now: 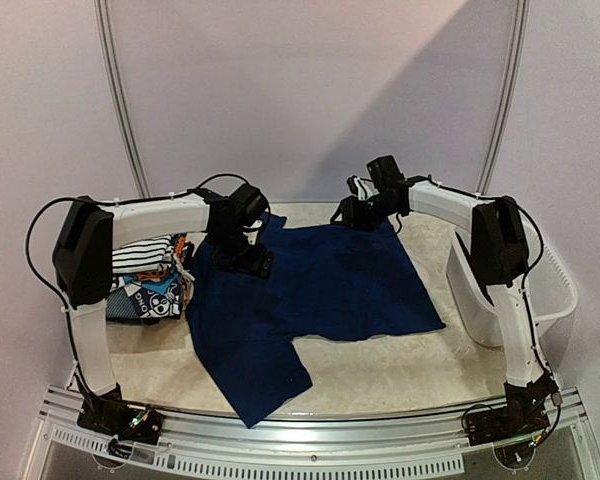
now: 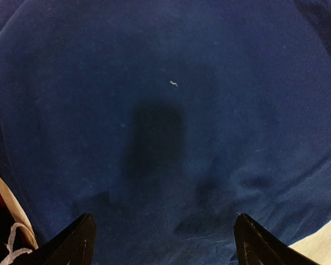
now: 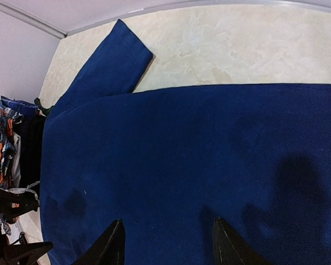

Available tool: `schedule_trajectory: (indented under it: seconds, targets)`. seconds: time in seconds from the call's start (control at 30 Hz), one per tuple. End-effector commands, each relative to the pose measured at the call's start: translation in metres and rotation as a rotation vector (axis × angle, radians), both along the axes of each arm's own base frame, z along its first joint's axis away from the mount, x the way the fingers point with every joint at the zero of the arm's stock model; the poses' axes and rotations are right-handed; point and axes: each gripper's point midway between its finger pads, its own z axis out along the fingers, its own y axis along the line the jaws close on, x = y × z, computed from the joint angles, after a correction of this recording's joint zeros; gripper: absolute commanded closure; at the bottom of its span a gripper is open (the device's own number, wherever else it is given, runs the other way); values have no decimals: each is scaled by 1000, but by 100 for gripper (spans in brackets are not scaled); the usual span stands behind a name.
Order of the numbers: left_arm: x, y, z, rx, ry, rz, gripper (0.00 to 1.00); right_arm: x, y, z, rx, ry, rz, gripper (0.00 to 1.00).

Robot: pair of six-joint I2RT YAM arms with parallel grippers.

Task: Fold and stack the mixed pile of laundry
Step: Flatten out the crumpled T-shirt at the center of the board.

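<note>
Cloth [image 1: 330,280], navy, soft, matte, lying flat, left end effector [image 2: 164,216] spread wide, right end effector [image 3: 167,220] half-spread.

You have only one trace of lettering: pale block characters on the blue cartoon-print garment [image 1: 152,296] at the left of the top external view. They are too small and creased to read with certainty. Nothing else shows legible text.
</note>
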Motion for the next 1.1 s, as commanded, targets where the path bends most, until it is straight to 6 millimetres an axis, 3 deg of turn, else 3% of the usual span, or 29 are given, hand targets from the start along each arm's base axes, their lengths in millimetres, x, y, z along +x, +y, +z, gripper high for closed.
schedule_trajectory:
  seconds: [0.0,0.13,0.33,0.5,0.73,0.9,1.07]
  targets:
    - [12,11,10,-11,-50,130,12,17,6,-28,71,67,-16,49]
    - [17,11,0,-8,-37,175,12,31,-7,-52,107,146,-91,54]
    - [26,0,-28,31,28,153,13,32,-40,-87,76,255,-167,59]
    - [33,-22,-46,26,69,92,13,18,-64,-111,43,342,-186,63]
    - [29,-56,-67,-9,125,11,14,1,-102,-129,-8,406,-244,67]
    - [17,-75,-78,-6,152,-62,15,-16,-136,-149,-69,487,-311,70]
    - [1,-99,-78,-35,172,-166,16,-34,-178,-155,-171,511,-415,70]
